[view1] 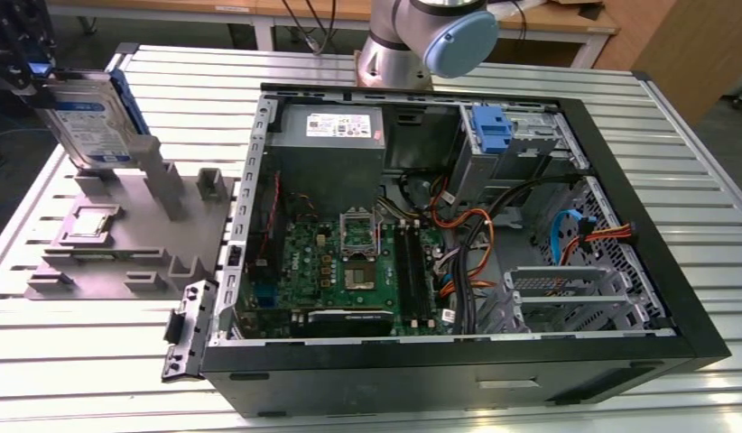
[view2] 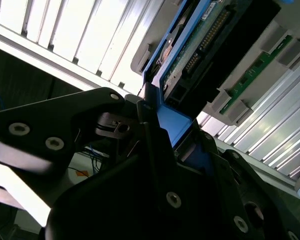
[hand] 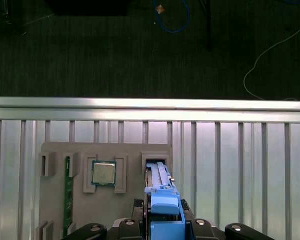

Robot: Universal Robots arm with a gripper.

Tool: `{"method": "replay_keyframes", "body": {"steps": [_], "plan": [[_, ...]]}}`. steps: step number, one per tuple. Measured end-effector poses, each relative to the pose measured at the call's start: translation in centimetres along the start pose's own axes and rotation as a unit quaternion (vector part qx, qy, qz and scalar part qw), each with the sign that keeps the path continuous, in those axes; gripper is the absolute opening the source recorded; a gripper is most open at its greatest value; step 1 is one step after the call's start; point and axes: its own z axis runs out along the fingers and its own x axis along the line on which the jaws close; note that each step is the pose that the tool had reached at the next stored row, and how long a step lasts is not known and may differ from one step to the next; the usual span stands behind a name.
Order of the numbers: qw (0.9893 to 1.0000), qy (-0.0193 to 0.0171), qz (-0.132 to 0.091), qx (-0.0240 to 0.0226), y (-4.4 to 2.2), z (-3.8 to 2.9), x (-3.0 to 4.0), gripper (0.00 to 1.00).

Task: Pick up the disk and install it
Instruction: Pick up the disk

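1 open computer case [view1: 443, 372] is lying well apart from the pincer [hand: 165, 227]. 1 grey fixture [view1: 118, 239] is sitting directly beneath the pincer. The pincer is clamping the blue frame at the top end of 1 disk [view1: 94, 126], which is standing upright, its long axis vertical and its lower end pointing down at the fixture's slot. 1 square chip [hand: 103, 173] is resting in a pocket near that slot.

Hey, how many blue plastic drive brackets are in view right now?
2. One bracket frames the disk in the grey fixture; one bare bracket sits in the case's drive bay. Others may be hidden.
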Motion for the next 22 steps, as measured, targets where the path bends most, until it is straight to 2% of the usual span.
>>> {"method": "replay_keyframes", "body": {"steps": [15, 22], "plan": [[1.0000, 0.0000, 0.000, -0.0001, 0.01, -0.38, -0.01, 0.37], [1.0000, 0.0000, 0.000, -0.0001, 0.02, -0.87, -0.03, 0.37]]}}
